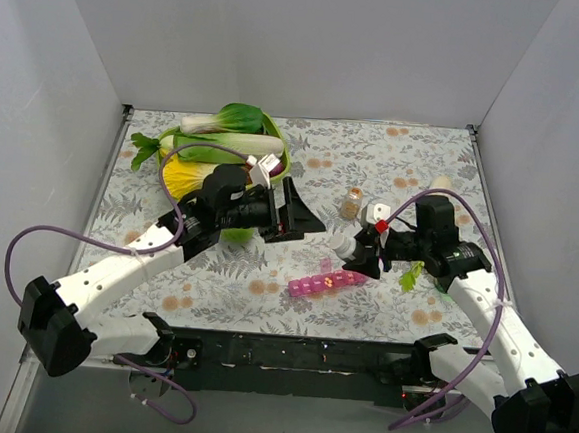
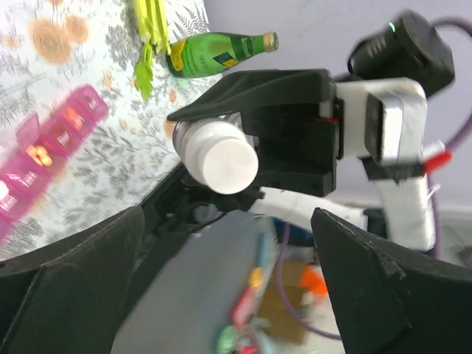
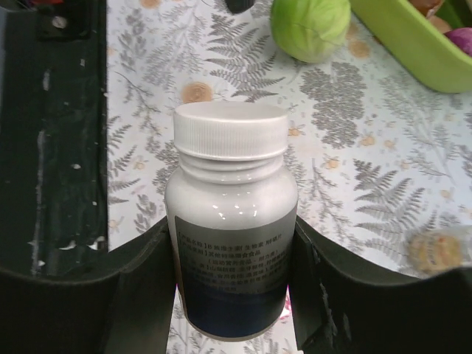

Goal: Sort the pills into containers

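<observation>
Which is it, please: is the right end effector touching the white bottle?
Touching. The right wrist view shows the white bottle wedged between the right end effector's two fingers, both flush against its sides.

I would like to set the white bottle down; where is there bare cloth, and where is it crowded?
Bare: the far strip between the vegetable tray and the right wall, behind the small jar; the near patch between the left arm and the pill organiser. Crowded: between jar and organiser, around the right gripper.
</observation>
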Available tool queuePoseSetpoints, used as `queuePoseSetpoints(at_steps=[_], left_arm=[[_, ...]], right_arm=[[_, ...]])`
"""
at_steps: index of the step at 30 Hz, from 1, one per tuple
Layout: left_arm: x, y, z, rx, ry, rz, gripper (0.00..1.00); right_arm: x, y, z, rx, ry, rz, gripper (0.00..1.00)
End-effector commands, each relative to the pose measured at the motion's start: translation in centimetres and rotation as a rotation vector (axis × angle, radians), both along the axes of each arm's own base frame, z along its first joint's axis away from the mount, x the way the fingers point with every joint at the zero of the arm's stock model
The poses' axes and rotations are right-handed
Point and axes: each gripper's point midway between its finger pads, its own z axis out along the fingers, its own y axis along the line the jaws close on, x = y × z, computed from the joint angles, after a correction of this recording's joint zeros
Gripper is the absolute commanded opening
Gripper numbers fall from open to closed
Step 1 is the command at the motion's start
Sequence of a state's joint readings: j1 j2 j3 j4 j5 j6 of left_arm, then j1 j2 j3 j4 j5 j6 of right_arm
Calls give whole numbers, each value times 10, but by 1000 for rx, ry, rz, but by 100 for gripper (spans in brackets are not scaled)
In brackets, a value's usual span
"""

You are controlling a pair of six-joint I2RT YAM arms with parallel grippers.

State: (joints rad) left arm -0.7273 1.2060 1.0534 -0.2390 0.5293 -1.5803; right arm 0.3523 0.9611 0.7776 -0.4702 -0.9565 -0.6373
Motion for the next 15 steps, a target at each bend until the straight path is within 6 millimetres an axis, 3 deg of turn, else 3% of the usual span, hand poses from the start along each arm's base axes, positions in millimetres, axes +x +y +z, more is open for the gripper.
queuePoseSetpoints(at_steps=[1, 2, 7, 15], left_arm=[[14, 1, 14, -219, 252, 210, 98], [15, -3, 24, -265, 234, 205, 97], [23, -20, 27, -274, 276, 224, 90], [27, -38, 5, -224, 342, 229, 78]], right_arm=[[30, -7, 21, -102, -244, -101, 1], [32, -8, 21, -119, -260, -105, 1], [37, -4, 27, -150, -302, -113, 1], [35, -2, 24, -151, -294, -105, 1]])
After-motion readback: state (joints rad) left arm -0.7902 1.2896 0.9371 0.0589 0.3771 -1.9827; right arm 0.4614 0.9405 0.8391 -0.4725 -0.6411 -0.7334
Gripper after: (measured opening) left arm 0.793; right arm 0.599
